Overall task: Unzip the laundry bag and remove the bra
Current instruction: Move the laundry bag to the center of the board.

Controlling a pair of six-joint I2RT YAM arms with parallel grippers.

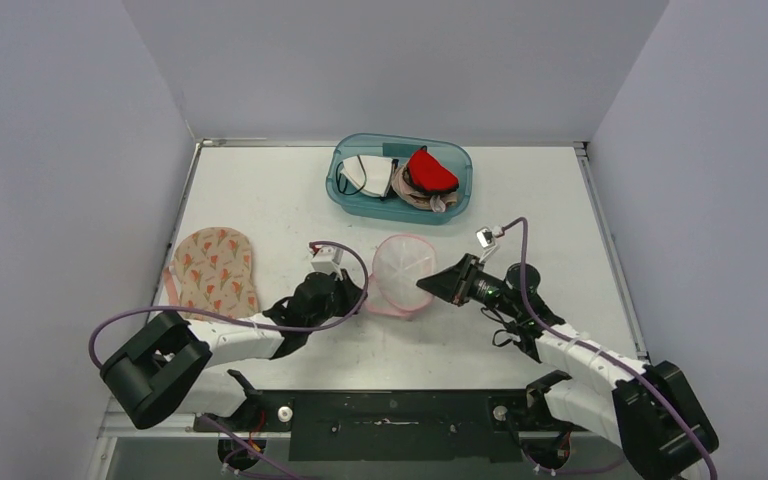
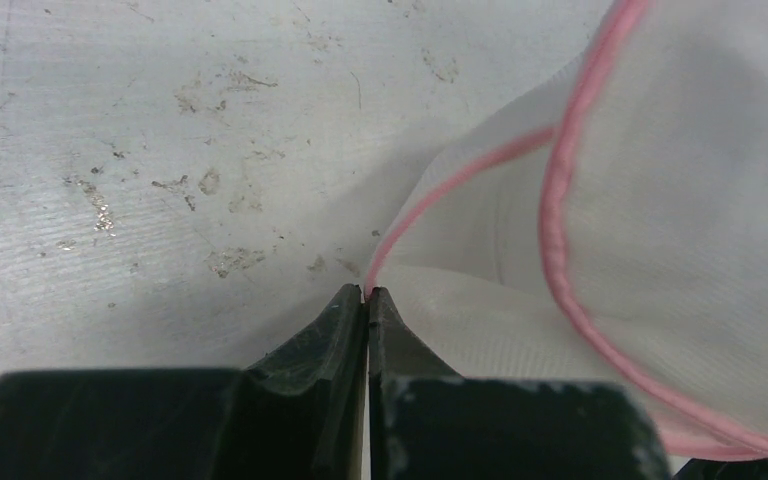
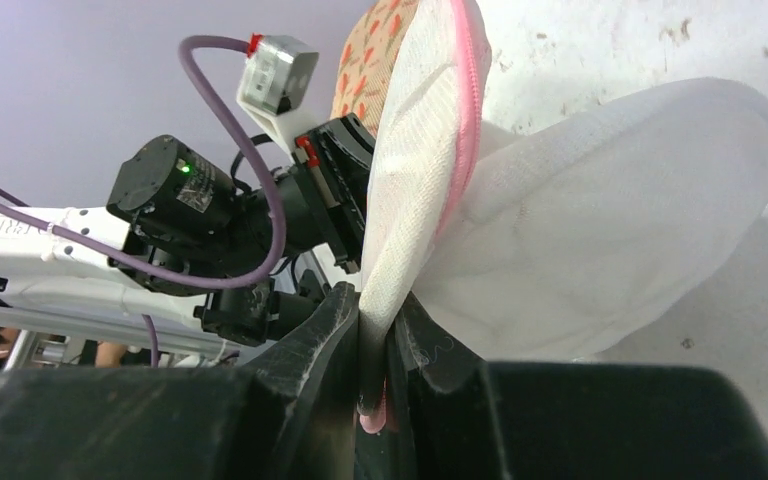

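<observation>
The laundry bag (image 1: 401, 270), round white mesh with pink trim, lies mid-table between both arms. My left gripper (image 1: 357, 296) is at its left edge, shut on the pink trim (image 2: 367, 293) where it folds to a point. My right gripper (image 1: 426, 285) is at the right edge, shut on the bag's upper mesh flap (image 3: 375, 300), which stands lifted with its pink zipper line (image 3: 467, 110) showing. Beneath the flap is the bag's own thin white mesh.
A teal bin (image 1: 465, 165) with several folded garments, one red (image 1: 428, 172), stands at the back centre. A floral-print fabric piece (image 1: 215, 270) lies at the left. The left arm's wrist and purple cable (image 3: 175, 200) sit close to the left of the bag.
</observation>
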